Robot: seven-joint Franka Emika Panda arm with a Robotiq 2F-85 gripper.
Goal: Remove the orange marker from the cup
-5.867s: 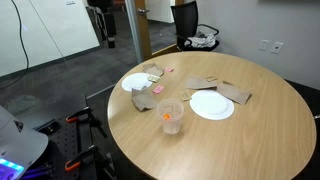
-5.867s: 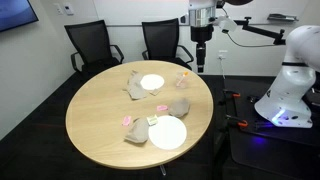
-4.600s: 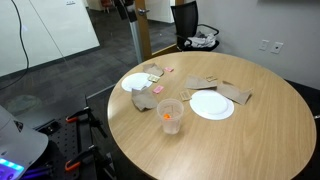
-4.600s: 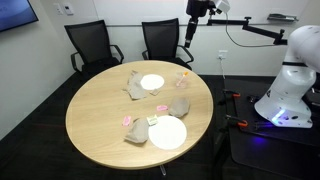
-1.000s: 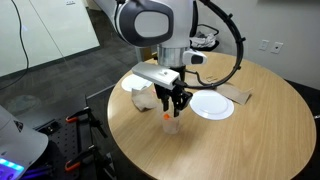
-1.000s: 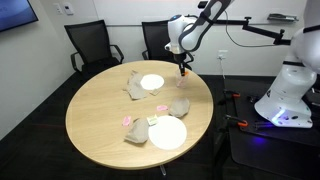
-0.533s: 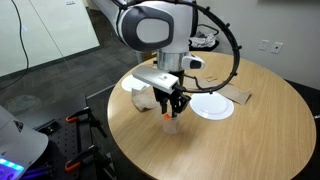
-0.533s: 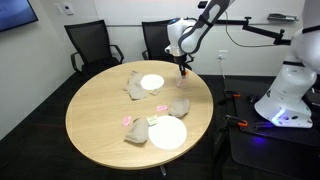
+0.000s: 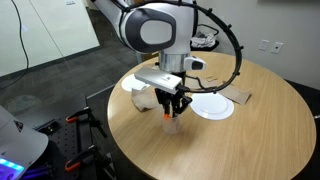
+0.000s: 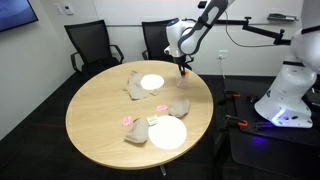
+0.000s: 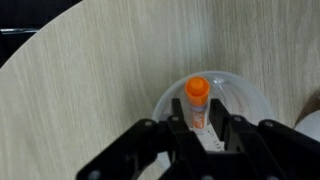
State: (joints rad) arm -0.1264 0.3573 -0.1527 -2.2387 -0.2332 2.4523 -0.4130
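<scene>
Round wood-grain laminate surface (image 9: 230, 145), pale tan, fine straight grain clear in the wrist view (image 11: 90, 90). Office room with dark carpet.

- orange marker (image 11: 197, 100): stands roughly upright inside the cup, rounded bright-orange cap on top, paler barrel below it. Slim cylinder. In an exterior view it reads as an orange streak high in the cup (image 9: 167, 117).
- cup (image 11: 243, 85): clear, thin-walled plastic with a round rim, seen from above in the wrist view. In an exterior view (image 9: 172, 124) it is a small translucent tumbler, slightly tapered, standing near the surface's edge.
- fingers (image 11: 236, 135): matte black, blocky, dipped into the cup mouth on either side of the marker. They are spread apart, not clamped. One sits right against the barrel and a visible gap remains on the other side. Exterior view puts them (image 9: 178, 104) at cup-rim level, pointing down at a slight tilt.
- arm (image 9: 155, 30): white glossy shells with dark joints and a black cable looped over it, reaching in above the cup. White pedestal base (image 10: 290, 95) stands beside the surface.
- two flat round white plates, one just beside the cup (image 9: 212, 105) and one farther off (image 9: 135, 83).
- crumpled brown paper pieces (image 9: 235, 95) lie between and beside the plates.
- two black mesh-back chairs (image 10: 88, 45) at the far edge.
</scene>
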